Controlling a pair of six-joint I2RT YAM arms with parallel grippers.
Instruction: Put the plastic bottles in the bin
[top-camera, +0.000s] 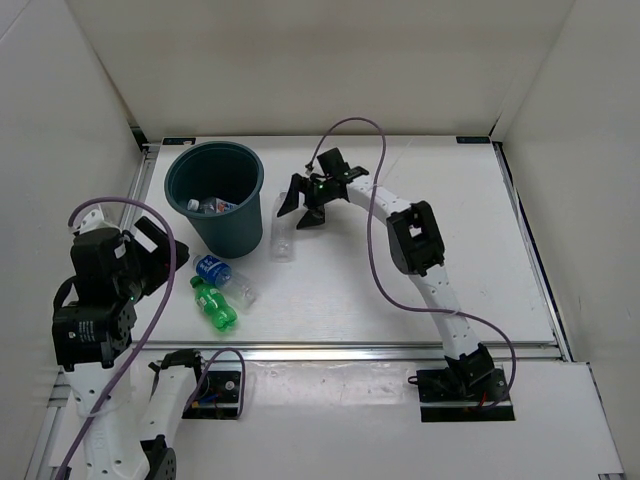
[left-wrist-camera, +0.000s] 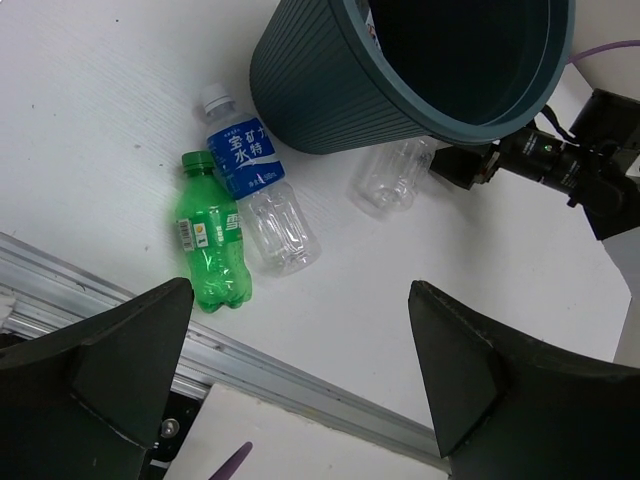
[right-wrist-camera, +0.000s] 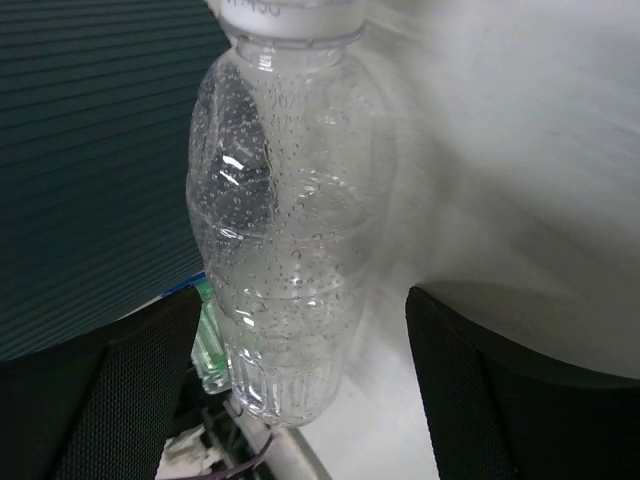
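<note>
So the clear bottle (right-wrist-camera: 285, 250) is lying on its side on the table (top-camera: 420, 200), right next to the bin (top-camera: 235, 235) on its right flank, cap pointed away from the arms. The right gripper (top-camera: 298, 210) is still moving in on it with the jaws apart and one finger down each side of the belly. Nothing is squeezed yet, and a gap can be seen on at least one side. The left gripper (left-wrist-camera: 300, 290) is spread wide with nothing in it.

One bottle (top-camera: 212, 206) is already in the bin. The blue-label bottle (left-wrist-camera: 250, 175) and the green bottle (left-wrist-camera: 210, 245) are left side by side on the table near the bin's front.

Handling-wise, it looks empty apart from droplets inside, so very little weight is expected. Thin walls like that are probably going to dent if clamped hard, and smooth round plastic is likely to roll or squirt out sideways. The ribbed middle is where it's best taken, across the width, with just enough pressure. The tapered neck is best avoided.
</note>
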